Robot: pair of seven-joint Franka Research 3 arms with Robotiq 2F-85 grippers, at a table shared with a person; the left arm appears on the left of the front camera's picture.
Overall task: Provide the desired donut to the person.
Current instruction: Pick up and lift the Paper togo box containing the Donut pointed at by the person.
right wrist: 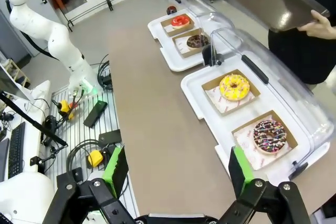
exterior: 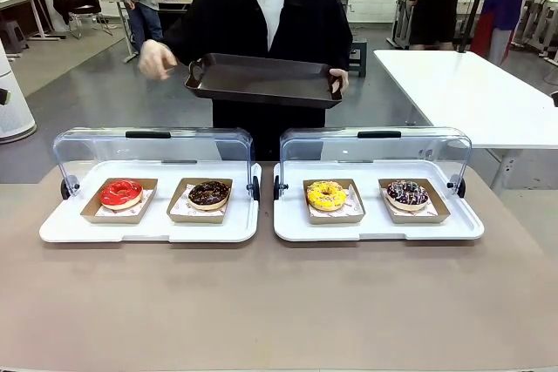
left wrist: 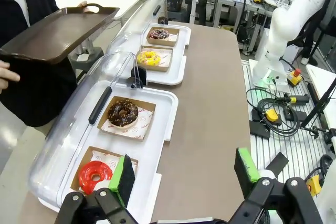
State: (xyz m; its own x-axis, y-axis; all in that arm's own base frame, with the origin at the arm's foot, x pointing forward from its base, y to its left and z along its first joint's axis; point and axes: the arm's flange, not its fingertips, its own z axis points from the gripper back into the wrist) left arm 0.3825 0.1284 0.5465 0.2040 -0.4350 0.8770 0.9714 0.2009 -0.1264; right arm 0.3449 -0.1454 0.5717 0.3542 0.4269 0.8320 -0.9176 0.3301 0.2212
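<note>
A grey-brown bench carries 2 white trays set side by side near its far edge: the left tray and the right tray, just apart at the bench's middle.

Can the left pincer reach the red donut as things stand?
Probably yes: the clear cover is swung back, the red donut lies uncovered, and nothing stands between it and the open left pincer.
</note>
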